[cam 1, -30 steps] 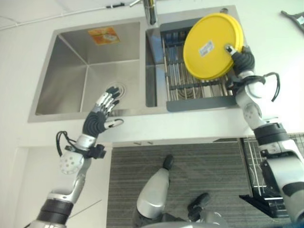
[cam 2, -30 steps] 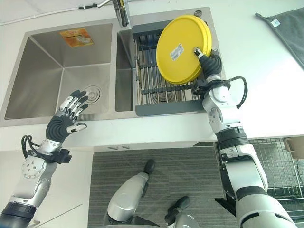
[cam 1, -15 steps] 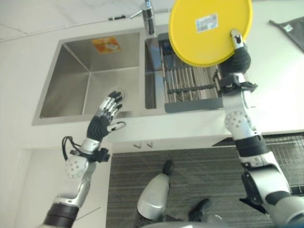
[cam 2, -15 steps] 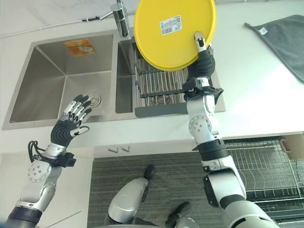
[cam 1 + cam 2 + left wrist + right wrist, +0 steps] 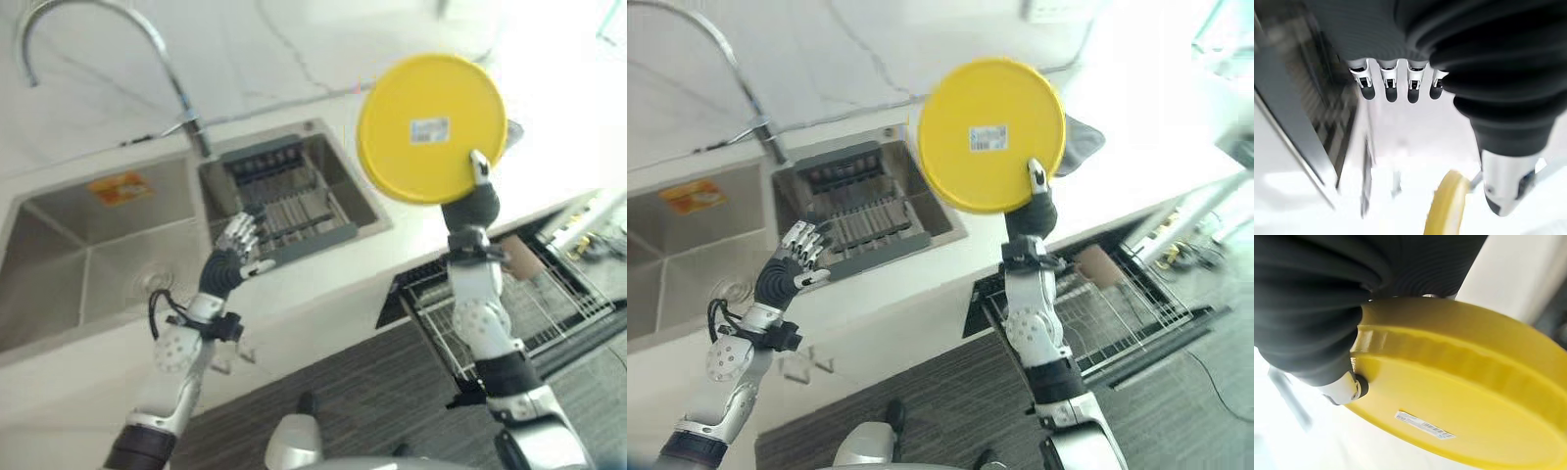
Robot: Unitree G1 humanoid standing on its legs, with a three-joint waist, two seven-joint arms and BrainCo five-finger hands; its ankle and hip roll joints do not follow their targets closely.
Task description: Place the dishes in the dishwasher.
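— Starting nearest: what is your left hand (image 5: 230, 262) doing?

— My left hand hangs over the front edge of the sink's right basin, fingers straight and spread, holding nothing.

— And your right hand (image 5: 1031, 204)?

— Raised above the counter's edge, clamped on the yellow plate (image 5: 989, 135): thumb on the underside, which bears a white label, fingers behind the rim. I hold it upright, underside toward me.

— Below it?

— A pulled-out wire rack (image 5: 509, 304) of the dishwasher.

— Farther back?

— A double sink (image 5: 98, 255); a dark drainer rack (image 5: 857, 211) sits in its right basin, with a curved tap (image 5: 176, 93) behind it.
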